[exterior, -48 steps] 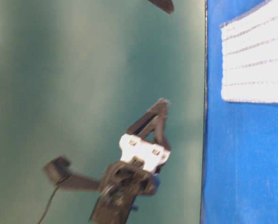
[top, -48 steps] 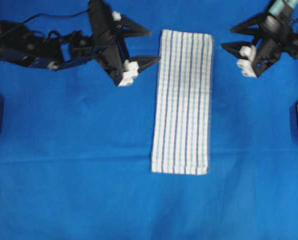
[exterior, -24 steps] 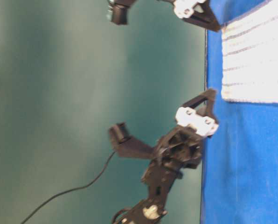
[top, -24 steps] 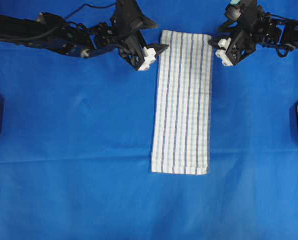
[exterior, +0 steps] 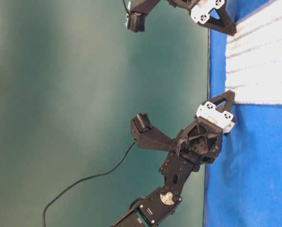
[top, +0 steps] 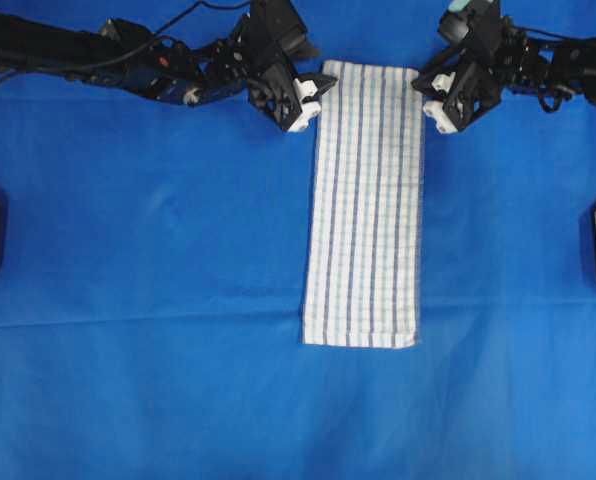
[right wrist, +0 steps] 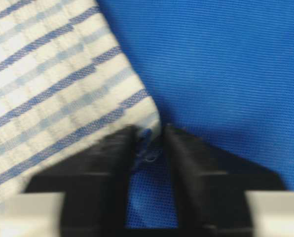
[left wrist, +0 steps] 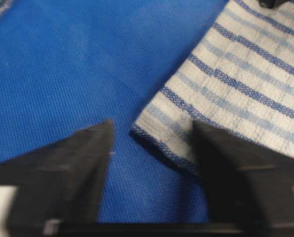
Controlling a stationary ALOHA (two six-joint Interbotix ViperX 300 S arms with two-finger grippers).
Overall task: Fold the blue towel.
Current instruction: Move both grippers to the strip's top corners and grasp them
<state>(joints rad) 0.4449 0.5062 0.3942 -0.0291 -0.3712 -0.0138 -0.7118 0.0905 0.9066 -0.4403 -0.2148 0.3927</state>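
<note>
1. White striped towel (top: 363,205) lies flat, lengthwise, mid-table on the blue sheet (top: 148,300); you see it as a long narrow strip in the overhead view.
2. Your left end effector (top: 316,92) sits at the towel's top-left corner. Wrist cam: fingers (left wrist: 73,168) apart, one on the sheet, other on the cloth, corner between them, not pinched.
3. Your right end effector (top: 425,93) is at the top-right corner. Wrist cam: fingers (right wrist: 107,158) narrow, the corner tip sitting in the gap; can't tell if it's gripped.
</note>
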